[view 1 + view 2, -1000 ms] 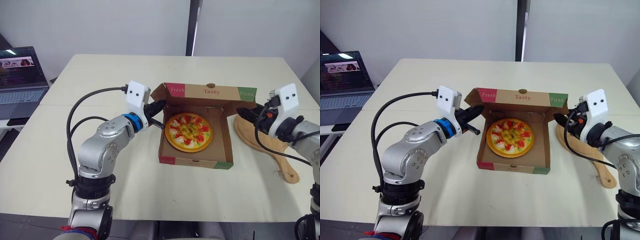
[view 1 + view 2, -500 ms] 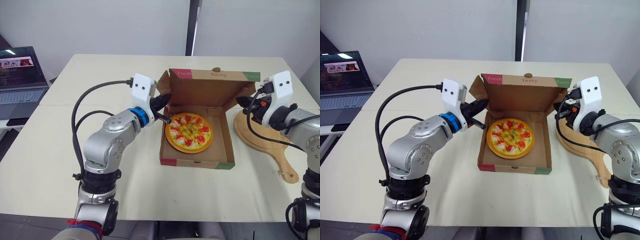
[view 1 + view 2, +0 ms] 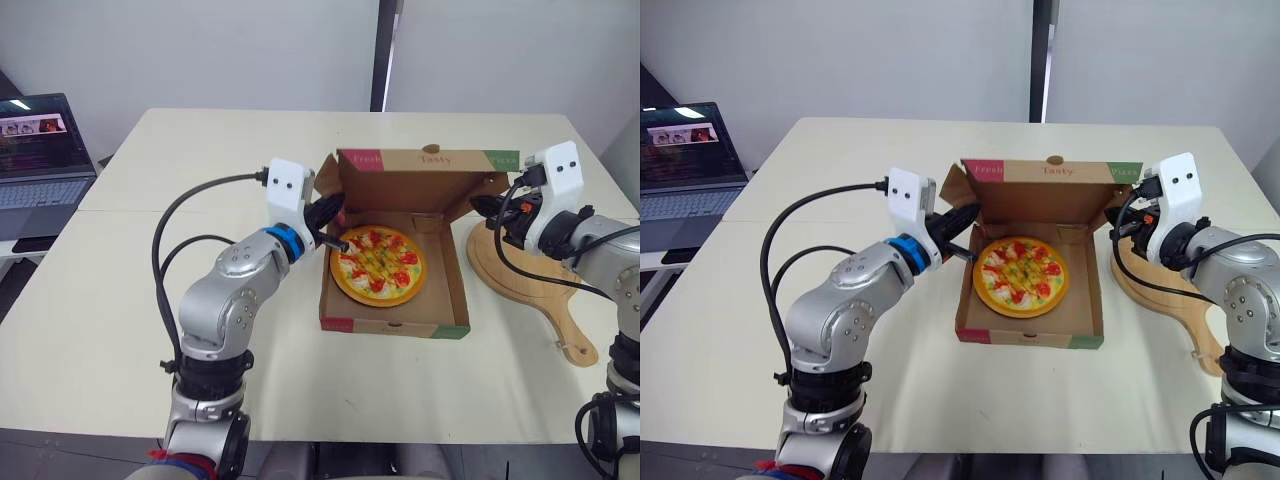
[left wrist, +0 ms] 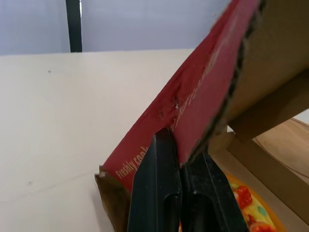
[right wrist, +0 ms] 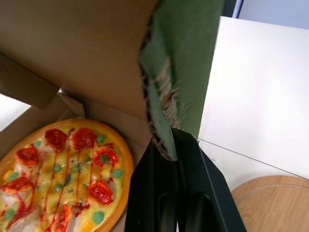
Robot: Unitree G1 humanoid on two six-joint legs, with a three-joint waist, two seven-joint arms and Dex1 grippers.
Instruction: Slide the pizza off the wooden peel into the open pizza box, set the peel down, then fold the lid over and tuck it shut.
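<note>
Moved: since a second ago the brown corrugated cardboard lid (image 3: pixel 420 190) stands higher, its printed front strip lifted above the box.
Left grip: the left gripper (image 4: pixel 179 147) is clamped on the lid's red corner, at ten o'clock of the box, so that side cannot sag.
Right grip: the right gripper (image 5: pixel 169 145) pinches the green corner at two o'clock, keeping the fold level.
Pizza: the round glossy toy pizza (image 3: pixel 378 263) lies flat inside the open shallow cardboard pizza box (image 3: pixel 395 325).
Peel: the round pale wooden peel (image 3: pixel 530 290) lies on the cream table (image 3: pixel 100 300) at three o'clock of the box, already set down.
Material: the torn edges show frayed fluting, so the thin board would likely buckle under an uneven pull.
</note>
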